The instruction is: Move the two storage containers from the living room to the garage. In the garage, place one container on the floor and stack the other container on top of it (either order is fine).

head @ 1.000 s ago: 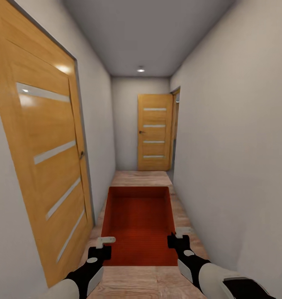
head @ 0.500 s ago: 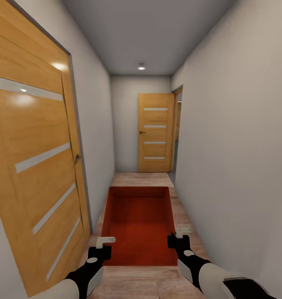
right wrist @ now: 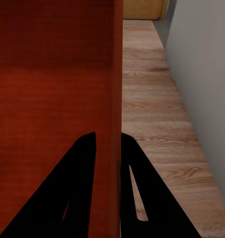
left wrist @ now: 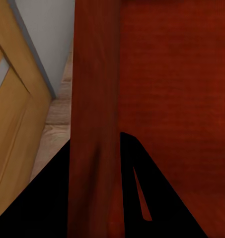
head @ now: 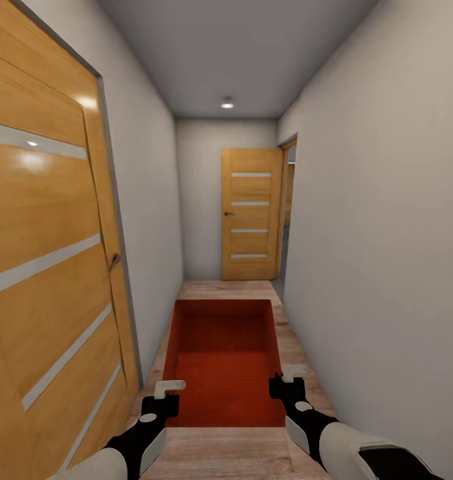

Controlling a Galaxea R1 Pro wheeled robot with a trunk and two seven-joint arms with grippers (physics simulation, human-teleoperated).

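light: even, ceiling spot [head: 227, 103] | glare: left door [head: 33, 160] | edges stretched | renders soft

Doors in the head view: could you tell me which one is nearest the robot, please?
The left door, large at the picture's edge beside the left gripper; the far door stands at the hallway's end.

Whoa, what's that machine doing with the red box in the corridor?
A two-armed robot is carrying an open red container down a narrow wood-floored hallway. Its left gripper clamps the container's left wall and its right gripper clamps the right wall, one finger inside and one outside on each side. A wooden door is close on its left and another door stands at the far end. The box looks empty.
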